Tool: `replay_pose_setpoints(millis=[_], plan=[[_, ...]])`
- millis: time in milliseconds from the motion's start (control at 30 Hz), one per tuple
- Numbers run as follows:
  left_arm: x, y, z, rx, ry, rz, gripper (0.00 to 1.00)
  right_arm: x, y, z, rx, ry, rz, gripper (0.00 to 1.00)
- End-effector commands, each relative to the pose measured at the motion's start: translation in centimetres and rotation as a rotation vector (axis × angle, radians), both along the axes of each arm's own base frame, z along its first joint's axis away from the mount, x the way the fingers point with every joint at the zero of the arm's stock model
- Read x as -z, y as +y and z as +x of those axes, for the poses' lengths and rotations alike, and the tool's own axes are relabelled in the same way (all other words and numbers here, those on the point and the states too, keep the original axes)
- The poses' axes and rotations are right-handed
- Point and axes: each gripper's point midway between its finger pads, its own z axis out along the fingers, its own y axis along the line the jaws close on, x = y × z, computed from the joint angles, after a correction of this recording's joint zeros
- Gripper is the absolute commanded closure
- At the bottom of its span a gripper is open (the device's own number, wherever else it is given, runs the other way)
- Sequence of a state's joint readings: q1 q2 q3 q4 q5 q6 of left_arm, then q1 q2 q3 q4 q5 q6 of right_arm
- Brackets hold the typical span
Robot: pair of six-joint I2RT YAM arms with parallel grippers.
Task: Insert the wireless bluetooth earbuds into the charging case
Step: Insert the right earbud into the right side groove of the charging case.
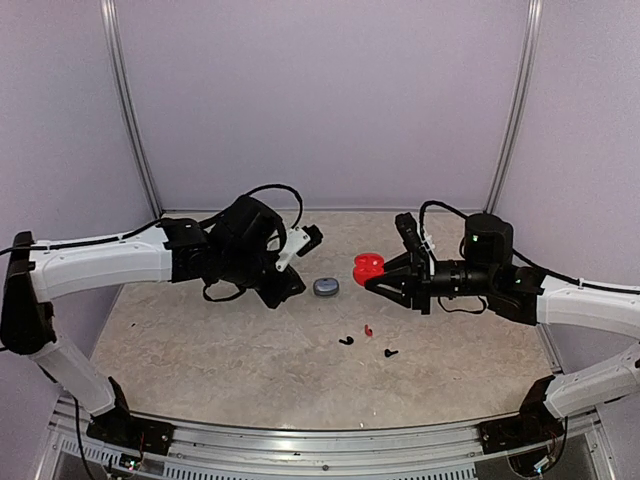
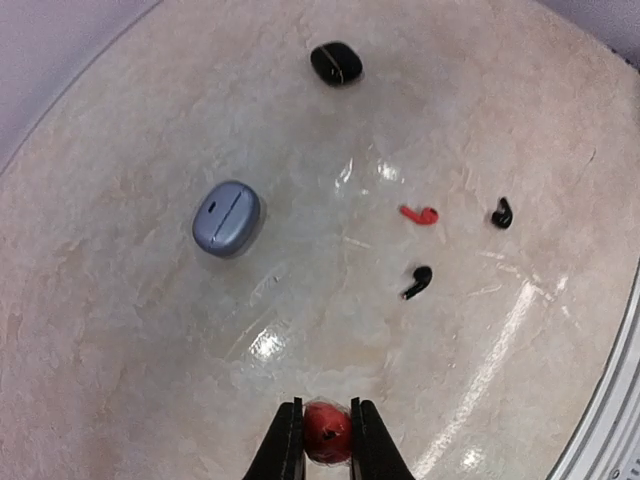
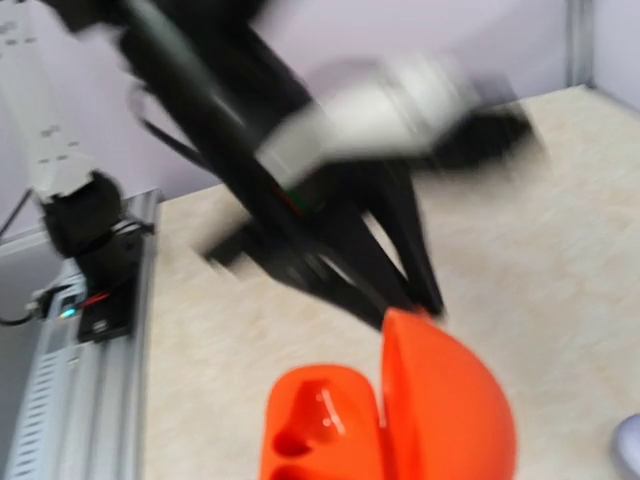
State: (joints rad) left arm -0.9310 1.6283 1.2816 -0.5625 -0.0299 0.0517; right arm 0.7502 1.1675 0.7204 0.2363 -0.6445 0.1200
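The left gripper [image 2: 327, 408] is closed tight on a tiny red stemmed earbud [image 2: 327, 433], held above the pale marbled table [image 2: 120, 380], apparently to carry it to its case. The right gripper [image 1: 377, 274] clasps the glossy red clamshell charging case [image 3: 400, 410] off the table, lid up and sockets seemingly empty, presenting it for loading. At six o'clock from that case lie a second red earbud [image 1: 368, 329] and two black earbuds [image 1: 346, 340], and a closed blue-grey pebble-shaped case [image 1: 325, 287] sits at nine o'clock.

The beige marbled tabletop [image 2: 120, 380] looks polished, glossy with glare spots; rounded grey-blue plastic case [image 2: 228, 218] smooth, satin; open red plastic case [image 3: 440, 410] smooth, shiny; small red earbud [image 2: 327, 432] glossy; ribbed bare-metal front rail [image 1: 320, 440]
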Motion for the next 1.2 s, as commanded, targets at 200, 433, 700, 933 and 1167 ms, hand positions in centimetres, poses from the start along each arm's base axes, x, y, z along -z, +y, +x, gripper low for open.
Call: replay_pose_setpoints(millis=[200,433,700,933,1167], plan=[[-19.1,-2.4,-3.1,0.036,-0.336,-0.752,0.89,-1.9,1.0,1.6,0.126,-0.213,0.040,0.93],[-22.1,-3.6,-6.4,0.074,-0.393,-0.955,0.89,-3.1,2.5,1.2,0.178,-0.300,0.063,0.95],[-22.6,-4.7,-7.3,0.109,-0.385,-1.037,0.90,-4.0,3.1,0.5,0.197,-0.338,0.103,0.95],[-21.7,-5.9,-7.7,0.143,-0.345,-1.042,0.90,-4.2,3.6,0.1,0.210,-0.367,0.104,0.95],[-20.7,-6.8,-7.7,0.150,-0.322,-1.026,0.90,-4.7,3.6,0.1,0.227,-0.359,0.115,0.95]])
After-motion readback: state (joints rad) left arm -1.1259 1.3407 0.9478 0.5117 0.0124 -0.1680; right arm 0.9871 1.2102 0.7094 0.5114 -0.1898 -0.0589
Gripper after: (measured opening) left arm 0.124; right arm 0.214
